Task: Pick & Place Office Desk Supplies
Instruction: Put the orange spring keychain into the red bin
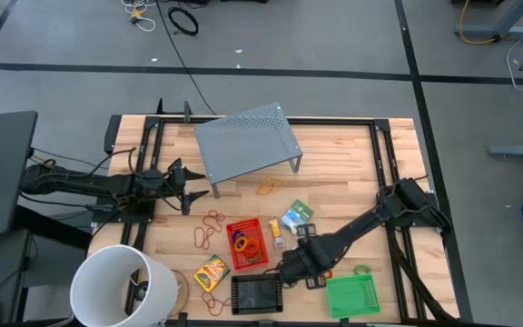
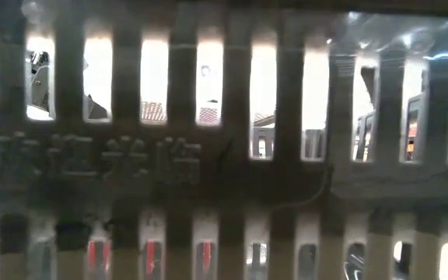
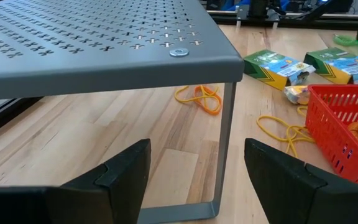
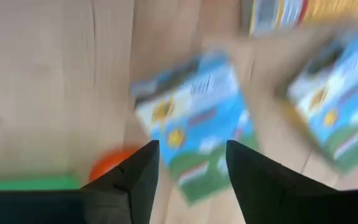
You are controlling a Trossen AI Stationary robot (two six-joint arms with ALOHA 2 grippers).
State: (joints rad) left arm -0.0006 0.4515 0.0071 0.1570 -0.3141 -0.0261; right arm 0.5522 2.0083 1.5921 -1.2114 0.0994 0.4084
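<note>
1. Black mesh tray (image 1: 257, 292) sits at the near table edge, beside the green mesh tray (image 1: 352, 296) and yellow-green crayon box (image 1: 211, 272); raised Chinese lettering is legible.
2. Right gripper (image 4: 188, 167), fingers apart and empty, hovers over a teal-green packet (image 4: 194, 121) printed blue, white and yellow; its print is blurred.
3. Red mesh tray (image 1: 246, 243) holds coloured rings (image 1: 243, 242).
4. Tan-orange rubber bands (image 3: 199, 98) lie by the front edge of the grey perforated metal riser (image 3: 98, 43).
5. Left gripper (image 3: 194, 171), fingers apart, faces the riser.
</note>
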